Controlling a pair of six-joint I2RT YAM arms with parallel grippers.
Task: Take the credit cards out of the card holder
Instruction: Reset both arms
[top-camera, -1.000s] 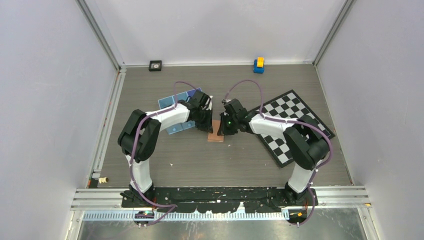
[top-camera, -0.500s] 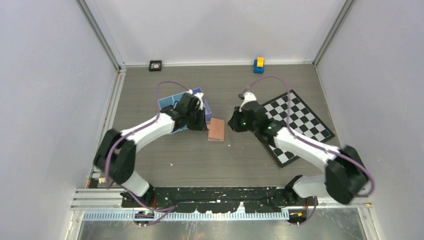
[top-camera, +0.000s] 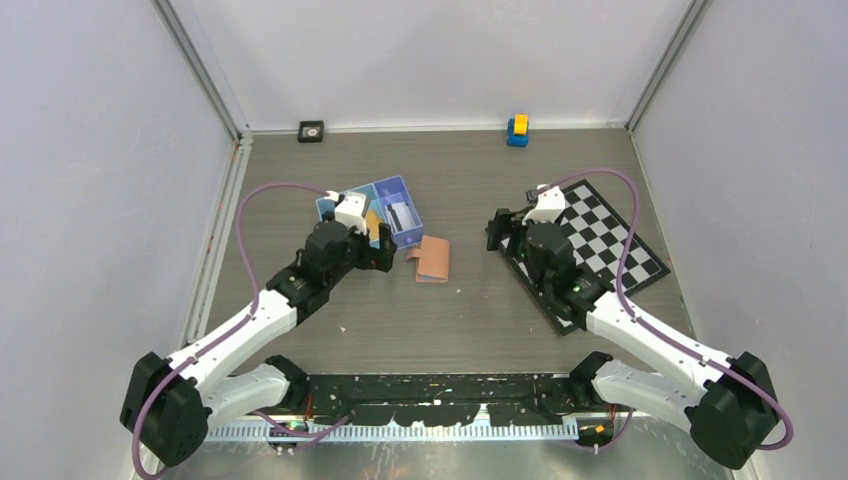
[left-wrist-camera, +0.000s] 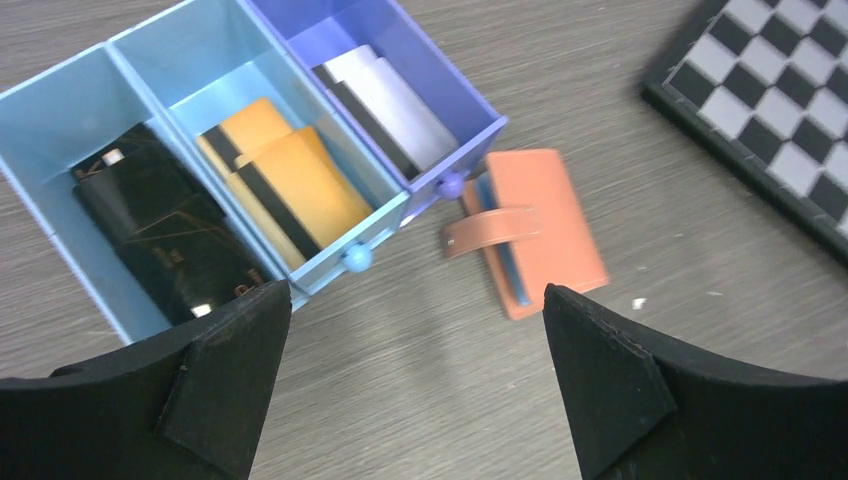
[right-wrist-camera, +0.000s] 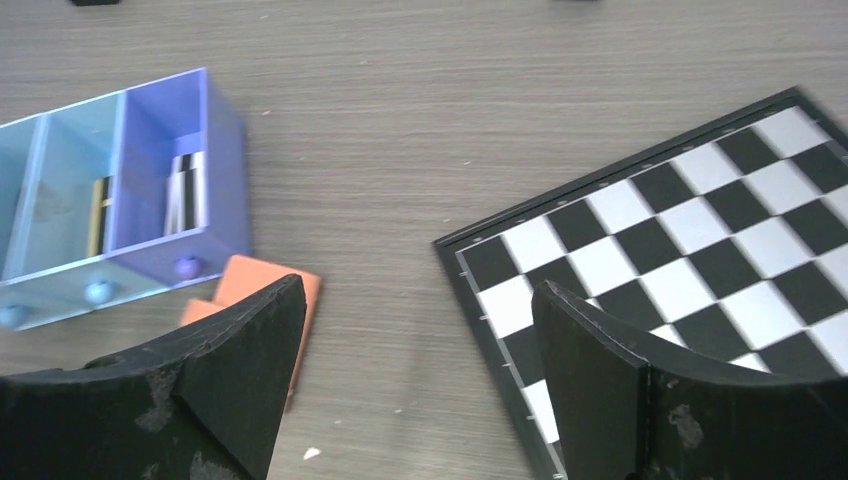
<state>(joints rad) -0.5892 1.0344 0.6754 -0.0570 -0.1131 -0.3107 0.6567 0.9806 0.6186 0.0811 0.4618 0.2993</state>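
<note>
The tan card holder (top-camera: 433, 259) lies flat on the table, its strap loose; it also shows in the left wrist view (left-wrist-camera: 545, 230) and the right wrist view (right-wrist-camera: 255, 275). A thin bluish edge shows along its side. Credit cards lie in the blue tray (top-camera: 412, 205): a dark one (left-wrist-camera: 150, 235), orange ones (left-wrist-camera: 285, 185) and pale ones (left-wrist-camera: 385, 100). My left gripper (top-camera: 388, 255) (left-wrist-camera: 415, 290) hangs open left of the holder and holds nothing. My right gripper (top-camera: 505, 232) (right-wrist-camera: 418, 285) is open to the holder's right, at the checkered board's left edge, also empty.
A checkered board (top-camera: 600, 230) (right-wrist-camera: 700, 230) lies under the right arm. The tray (left-wrist-camera: 450, 85) touches the holder's far left corner. A yellow and blue toy (top-camera: 517, 130) and a small black square (top-camera: 311, 130) sit by the back wall.
Both grippers were shut close over the card holder; they have opened wide and both arms have drawn back and apart. The holder now lies alone on the table.
</note>
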